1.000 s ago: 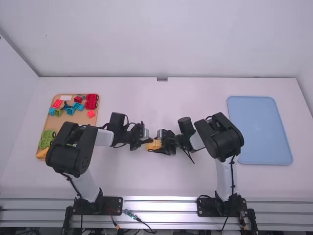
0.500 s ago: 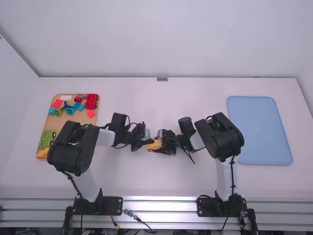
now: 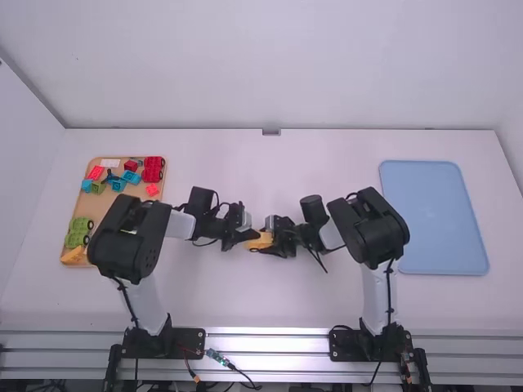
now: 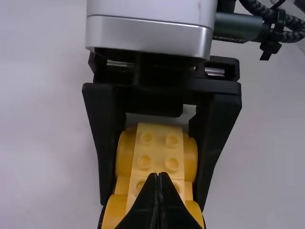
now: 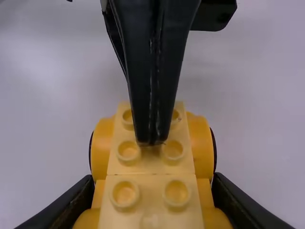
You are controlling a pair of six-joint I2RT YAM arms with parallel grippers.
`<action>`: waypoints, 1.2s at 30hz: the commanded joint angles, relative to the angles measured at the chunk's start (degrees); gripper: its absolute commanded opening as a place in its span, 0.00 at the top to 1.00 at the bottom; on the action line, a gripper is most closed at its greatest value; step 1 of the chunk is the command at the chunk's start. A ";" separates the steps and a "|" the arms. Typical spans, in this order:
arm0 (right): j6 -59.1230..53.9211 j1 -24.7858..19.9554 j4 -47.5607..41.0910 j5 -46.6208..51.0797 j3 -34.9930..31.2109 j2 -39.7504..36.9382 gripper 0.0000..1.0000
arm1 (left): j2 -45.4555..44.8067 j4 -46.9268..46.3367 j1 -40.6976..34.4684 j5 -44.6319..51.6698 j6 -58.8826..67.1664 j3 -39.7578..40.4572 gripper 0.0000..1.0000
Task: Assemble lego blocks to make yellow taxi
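Note:
In the high view, my left gripper (image 3: 250, 235) and my right gripper (image 3: 276, 241) meet mid-table at a yellow wheeled piece (image 3: 262, 240). The right wrist view has my right gripper (image 5: 152, 188) shut on this yellow piece (image 5: 151, 164), one finger on each side by its wheels. My left gripper (image 4: 159, 176) holds nothing; its fingertips are together over the studded top of the yellow piece (image 4: 158, 152). Whether those tips touch the studs, I cannot tell. The piece's underside is hidden.
On the left, behind and beside the left arm, lies an orange-brown tray (image 3: 117, 211) with red, blue and green blocks and a yellow block (image 3: 73, 256) near its front corner. A blue tray (image 3: 433, 216) lies on the right.
My left gripper has shifted slightly right, farther over the yellow piece, and the left arm's elbow has moved a little right. My right gripper has barely moved, still holding the piece.

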 commanded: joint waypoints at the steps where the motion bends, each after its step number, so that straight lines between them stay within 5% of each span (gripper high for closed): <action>1: 2.47 0.11 -0.39 0.22 -0.28 1.23 0.97 | 6.06 -1.29 -1.05 -16.68 -3.51 -3.30 0.98; 8: 2.45 0.11 -0.44 0.24 -0.28 1.23 0.98 | 3.96 -0.59 -0.42 -11.21 -4.08 -2.16 0.98; 12: 2.47 0.11 -0.63 0.31 -0.28 1.23 0.97 | -4.91 -4.22 1.86 0.17 -4.17 0.76 0.98; 19: 2.49 0.17 -0.85 0.26 -0.28 1.23 0.97 | -17.19 -5.42 5.42 2.78 -14.68 4.31 0.95; 22: 2.80 0.15 -1.05 0.81 -0.28 1.23 0.96 | -20.69 -8.76 6.12 -3.61 -16.54 5.35 0.74; 23: 3.28 0.13 -1.03 1.33 -0.28 1.23 0.96 | -21.28 -9.83 6.12 -5.25 -16.43 5.49 0.57; 24: 4.94 -0.15 -1.05 3.17 -0.28 1.23 0.93 | -22.64 -12.65 6.01 -9.49 -16.47 5.73 0.22; 25: 5.46 -0.22 -1.05 3.69 -0.28 1.23 0.93 | -23.01 -13.81 5.99 -10.84 -16.45 5.75 0.18; 26: 5.95 -0.22 -1.05 4.46 -0.31 1.23 0.92 | -23.71 -15.25 6.08 -12.59 -16.45 5.75 0.02; 31: 5.90 -0.22 -1.11 4.59 -0.31 1.20 0.89 | -24.50 -16.41 6.03 -13.90 -16.45 5.73 0.01; 36: 5.42 -0.20 -3.61 5.57 -0.28 0.79 0.66 | -24.65 -16.41 6.21 -13.81 -16.45 5.75 0.01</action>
